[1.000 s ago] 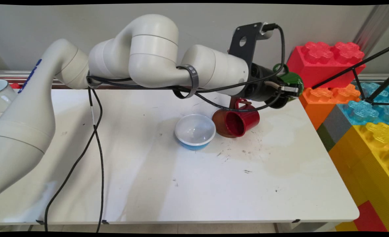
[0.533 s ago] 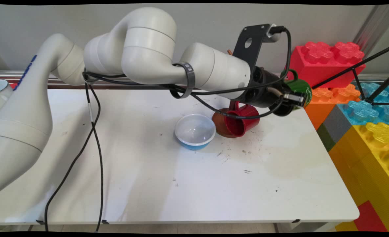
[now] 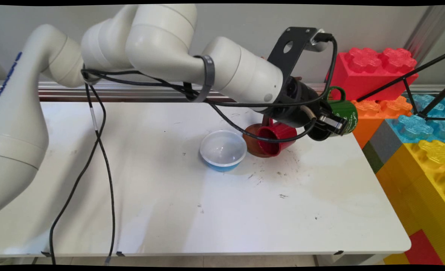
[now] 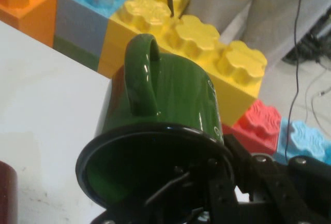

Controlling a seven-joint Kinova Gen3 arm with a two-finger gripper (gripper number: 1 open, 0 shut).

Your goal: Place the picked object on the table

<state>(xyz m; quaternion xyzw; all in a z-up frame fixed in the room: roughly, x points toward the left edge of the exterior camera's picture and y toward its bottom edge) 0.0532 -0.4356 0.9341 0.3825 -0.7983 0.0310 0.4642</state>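
My gripper (image 3: 333, 122) is shut on the rim of a green mug (image 3: 344, 113), held in the air over the table's far right edge with its handle up. In the hand view the green mug (image 4: 170, 105) fills the middle, its dark rim (image 4: 114, 141) pinched near my gripper (image 4: 214, 182), its mouth towards the camera. A red mug (image 3: 277, 139) lies on its side on a brown saucer (image 3: 252, 140) just left of and below my hand. A white-and-blue bowl (image 3: 223, 149) stands next to the saucer.
Large toy bricks are stacked right of the table: red (image 3: 373, 67), orange (image 3: 376, 111), blue (image 3: 425, 120) and yellow (image 3: 429, 165). A black tripod leg (image 3: 414, 75) crosses in front of them. Black cables (image 3: 98, 150) hang from the arm over the white table (image 3: 207, 210).
The hand has moved right and a little down with the green mug, tilting it further. The red mug, saucer and bowl have stayed put.
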